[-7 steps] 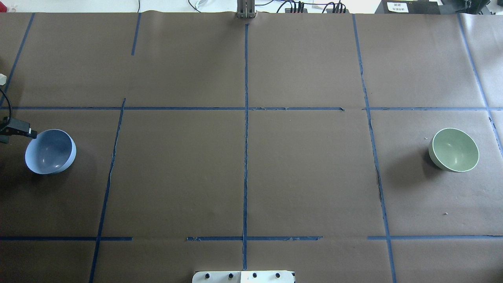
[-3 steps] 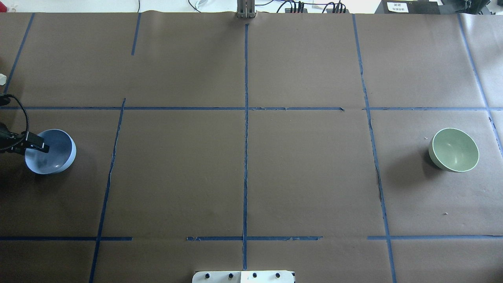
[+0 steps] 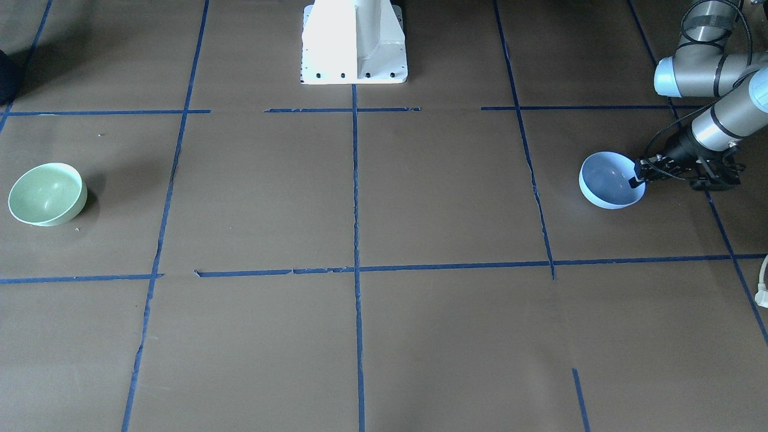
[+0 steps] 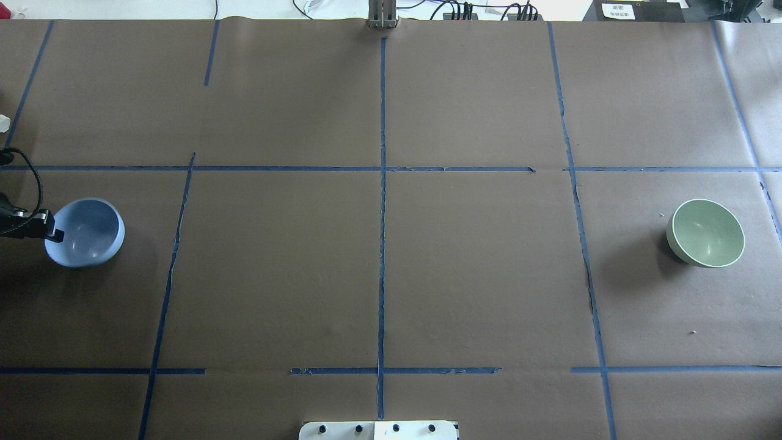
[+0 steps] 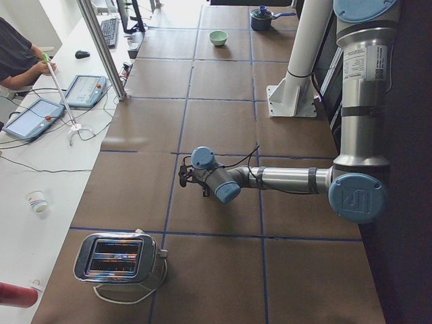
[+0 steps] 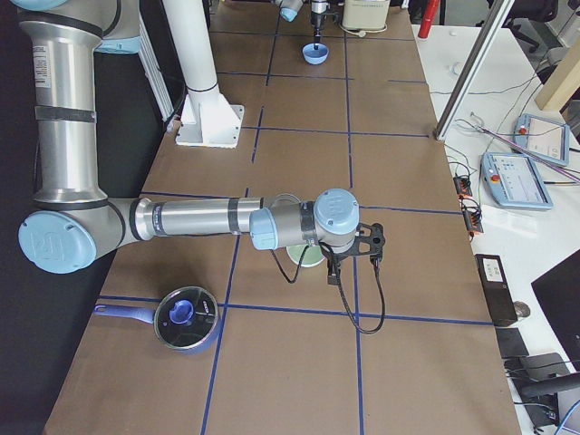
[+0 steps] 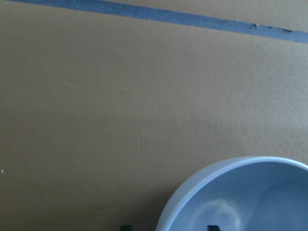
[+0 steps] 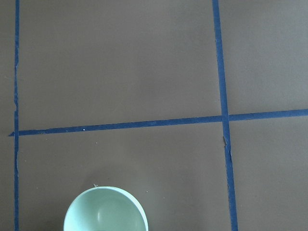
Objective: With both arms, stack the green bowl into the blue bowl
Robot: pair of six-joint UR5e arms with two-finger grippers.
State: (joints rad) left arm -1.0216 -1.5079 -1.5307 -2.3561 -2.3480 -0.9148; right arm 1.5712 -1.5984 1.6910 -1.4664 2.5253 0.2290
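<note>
- Blue bowl (image 4: pixel 85 232) lies close to the tabletop's left edge, about midway along it.
- Left gripper (image 3: pixel 636 179) is closing on its rim, one finger inside and one outside.
- Left arm (image 5: pixel 283 179) stretches out low, forearm near level.
- Green bowl (image 4: pixel 707 233) stands free near the right edge.
- Right gripper (image 6: pixel 370 243) hovers over the green bowl on the extended right arm (image 6: pixel 190 217); its fingers are wide open.

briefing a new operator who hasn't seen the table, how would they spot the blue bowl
From the white pedestal base, go to the robot's left end of the brown-papered table. The blue bowl sits there with the left gripper at its rim. Its same-sized twin, the green bowl, is mint and lies at the opposite end.
</note>
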